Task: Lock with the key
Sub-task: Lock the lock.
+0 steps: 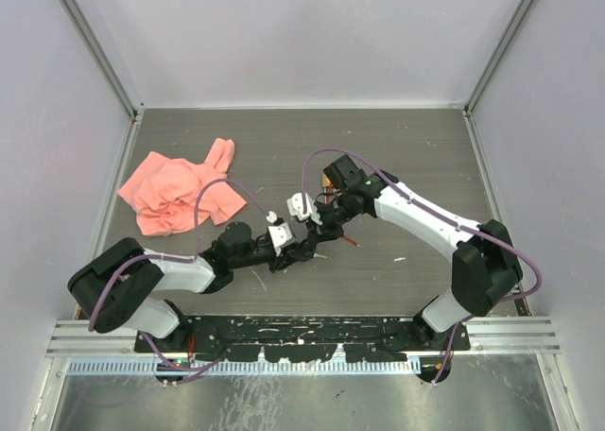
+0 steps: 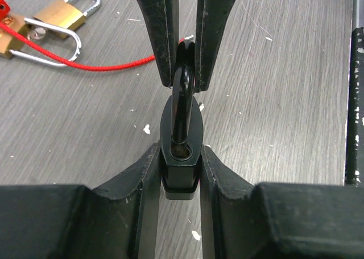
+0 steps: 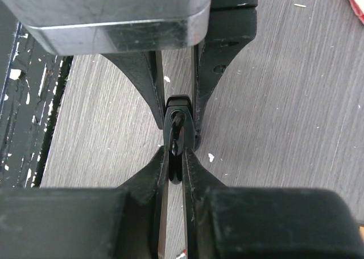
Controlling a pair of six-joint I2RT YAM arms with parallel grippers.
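Currently held: a small black padlock [image 2: 181, 176], pinched by its body between the fingers of the left claw [image 2: 181, 152], seemingly just above the bench [image 2: 284, 100].
Left claw: closed on the padlock, one finger flat against each side.
Right claw [image 3: 175, 155]: closed on the padlock's shackle, directly facing the left claw, tip to tip.
Shackle: runs from the right claw's fingers straight to the padlock's end. It goes into the padlock's body, though how deep is hidden.
Padlock handling: probably metal, rigid and dense for its size. Its smooth sides could slip or twist under a turn, so it is best held across the broad flat faces.
Key handling: thin, stiff and light. Grip it flat on the head so it cannot roll between the pads.
Ahead of the left claw, off to one side: two brass padlocks [image 2: 57, 15] on a red cord [image 2: 114, 64], lying on the bench, untouched.
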